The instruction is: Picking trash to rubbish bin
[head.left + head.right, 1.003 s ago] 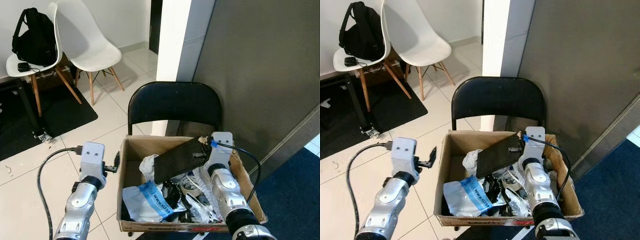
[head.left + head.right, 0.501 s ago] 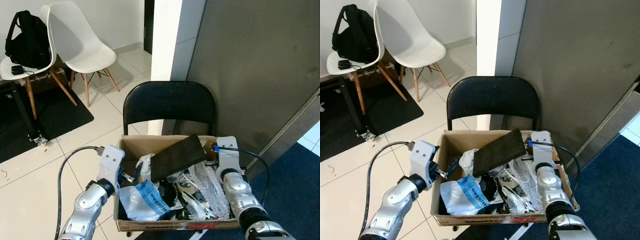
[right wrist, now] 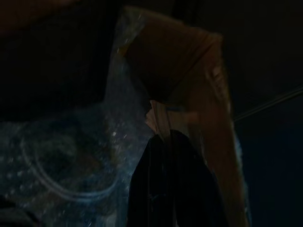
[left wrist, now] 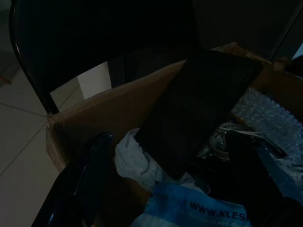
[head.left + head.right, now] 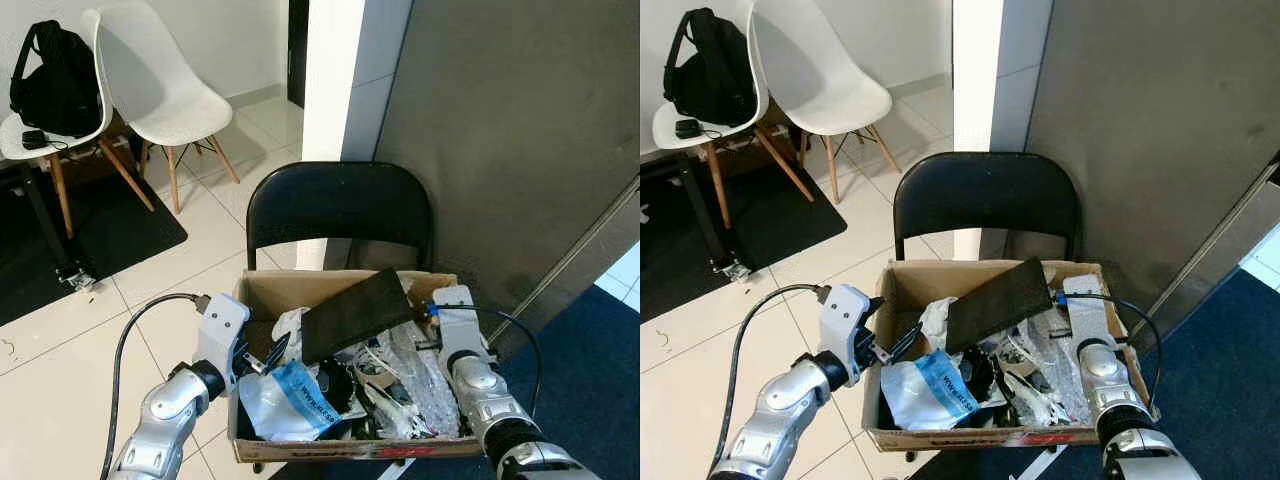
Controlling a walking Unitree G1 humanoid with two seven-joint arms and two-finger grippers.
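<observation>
Black folding chair point(image 5: 340, 205), two white chairs point(image 5: 160, 85), black backpack point(image 5: 50, 85), dark mat point(image 5: 90, 235)

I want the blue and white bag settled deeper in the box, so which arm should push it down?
Left, probably. The left gripper sits at the box's left wall, right beside the bag. The right gripper lies over the bubble wrap on the far side.

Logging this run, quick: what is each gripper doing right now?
Left gripper: open, empty, at the left wall of the brown cardboard box.
Right gripper: over the clear bubble wrap; cannot be told.
</observation>
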